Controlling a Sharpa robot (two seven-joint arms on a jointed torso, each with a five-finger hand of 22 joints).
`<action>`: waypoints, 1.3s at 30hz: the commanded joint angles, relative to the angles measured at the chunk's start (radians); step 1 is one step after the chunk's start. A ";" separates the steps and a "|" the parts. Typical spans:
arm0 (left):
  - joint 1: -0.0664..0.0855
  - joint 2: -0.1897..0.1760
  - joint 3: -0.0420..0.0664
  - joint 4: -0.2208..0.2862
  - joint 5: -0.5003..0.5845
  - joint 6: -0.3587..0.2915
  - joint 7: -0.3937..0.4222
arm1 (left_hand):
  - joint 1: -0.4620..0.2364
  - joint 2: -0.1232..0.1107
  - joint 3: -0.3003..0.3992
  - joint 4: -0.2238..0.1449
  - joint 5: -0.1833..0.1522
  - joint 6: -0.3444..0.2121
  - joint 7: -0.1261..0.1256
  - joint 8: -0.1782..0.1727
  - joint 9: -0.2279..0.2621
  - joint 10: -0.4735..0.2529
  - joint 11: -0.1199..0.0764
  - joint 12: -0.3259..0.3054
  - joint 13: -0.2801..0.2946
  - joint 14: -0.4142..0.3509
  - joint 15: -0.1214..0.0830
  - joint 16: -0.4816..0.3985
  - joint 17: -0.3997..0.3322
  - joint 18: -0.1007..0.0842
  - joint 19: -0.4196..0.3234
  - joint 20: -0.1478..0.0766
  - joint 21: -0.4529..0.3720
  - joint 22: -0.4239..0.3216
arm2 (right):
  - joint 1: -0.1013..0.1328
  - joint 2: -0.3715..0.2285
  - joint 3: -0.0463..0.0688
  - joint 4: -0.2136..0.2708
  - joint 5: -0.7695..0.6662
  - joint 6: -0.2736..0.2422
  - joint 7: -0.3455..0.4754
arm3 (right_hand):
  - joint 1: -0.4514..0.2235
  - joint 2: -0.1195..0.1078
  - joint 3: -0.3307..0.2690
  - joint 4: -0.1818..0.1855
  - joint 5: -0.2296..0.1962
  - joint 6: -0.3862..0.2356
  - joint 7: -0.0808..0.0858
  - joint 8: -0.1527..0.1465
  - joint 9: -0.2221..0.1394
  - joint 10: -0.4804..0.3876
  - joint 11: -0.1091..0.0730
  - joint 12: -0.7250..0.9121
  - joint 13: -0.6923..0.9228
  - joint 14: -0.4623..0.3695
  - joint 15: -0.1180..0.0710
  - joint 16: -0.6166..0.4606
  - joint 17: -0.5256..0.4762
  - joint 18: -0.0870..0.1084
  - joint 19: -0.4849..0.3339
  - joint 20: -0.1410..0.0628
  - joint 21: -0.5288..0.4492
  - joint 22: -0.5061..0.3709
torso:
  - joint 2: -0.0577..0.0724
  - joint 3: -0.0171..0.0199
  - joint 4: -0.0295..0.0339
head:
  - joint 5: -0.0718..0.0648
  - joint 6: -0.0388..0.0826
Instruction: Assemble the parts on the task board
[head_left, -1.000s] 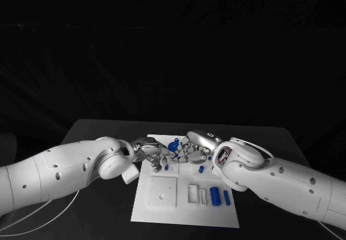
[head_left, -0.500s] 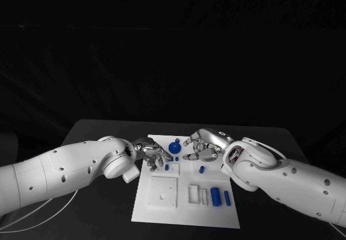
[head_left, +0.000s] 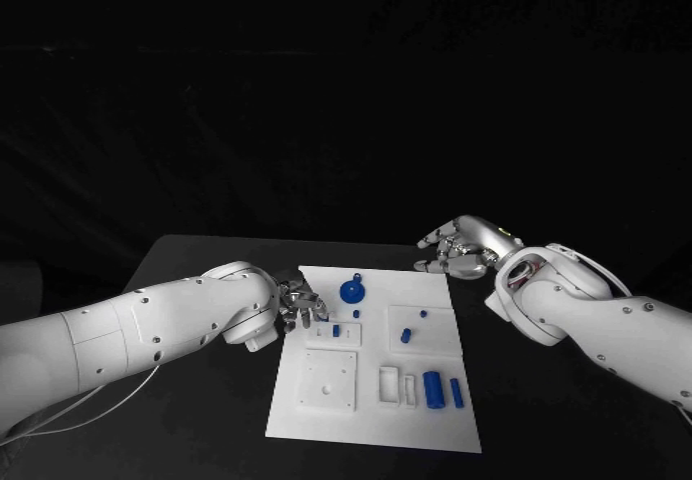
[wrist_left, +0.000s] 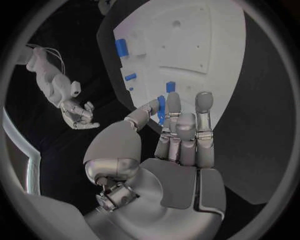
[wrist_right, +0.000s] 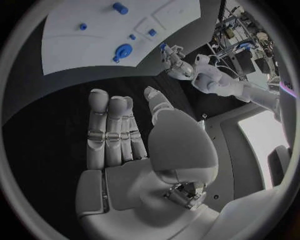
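A black table (head_left: 202, 262) stands under everything, with a thin white cable (head_left: 87, 405) trailing across its near-left part.

No readable text, labels, brands, numbers or signs appear on anything in these views.
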 joint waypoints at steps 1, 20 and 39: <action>0.004 0.021 -0.003 -0.015 -0.177 0.040 -0.095 | -0.009 -0.015 0.084 -0.014 0.044 0.114 -0.098 -0.011 0.103 0.077 -0.062 -0.011 0.002 0.055 -0.038 0.015 0.035 0.014 0.002 -0.002 0.009 0.021 | 0.006 -0.002 0.019 -0.021 0.070 -0.032 0.010 | -0.006 0.006 0.006 0.005 -0.011 0.007 -0.003 -0.002 -0.001 0.000 0.000 0.006 -0.003 -0.004 -0.001 0.002 -0.001 0.004 0.006 0.001 0.002 0.001 | 0.001 -0.0016 0.0006 | 0.002 -0.006; 0.013 0.132 -0.050 -0.135 -0.246 0.134 -0.156 | -0.017 -0.027 0.112 -0.014 0.061 0.166 -0.103 -0.128 0.242 0.101 -0.069 -0.028 0.057 0.090 -0.044 0.013 0.116 0.013 0.001 -0.008 0.058 0.019 | 0.033 0.032 0.059 -0.096 0.119 -0.050 0.006 | -0.015 0.010 0.016 0.009 -0.014 0.010 -0.003 -0.002 -0.001 0.000 0.000 0.011 -0.007 -0.003 -0.002 0.005 -0.004 0.003 0.007 0.000 0.005 0.002 | 0.003 -0.0038 0.0005 | 0.004 -0.024; 0.004 0.156 -0.071 -0.154 -0.239 0.145 -0.143 | -0.018 -0.027 0.113 -0.014 0.061 0.167 -0.103 -0.134 0.252 0.101 -0.069 -0.029 0.061 0.090 -0.044 0.012 0.117 0.014 0.000 -0.009 0.062 0.019 | 0.034 0.045 0.059 -0.106 0.127 -0.045 0.005 | -0.020 0.011 0.021 0.011 -0.013 0.013 -0.004 -0.002 -0.001 0.002 -0.001 0.014 -0.010 -0.002 -0.002 0.007 -0.005 0.003 0.009 -0.001 0.010 0.005 | 0.002 -0.0031 0.0015 | 0.001 -0.032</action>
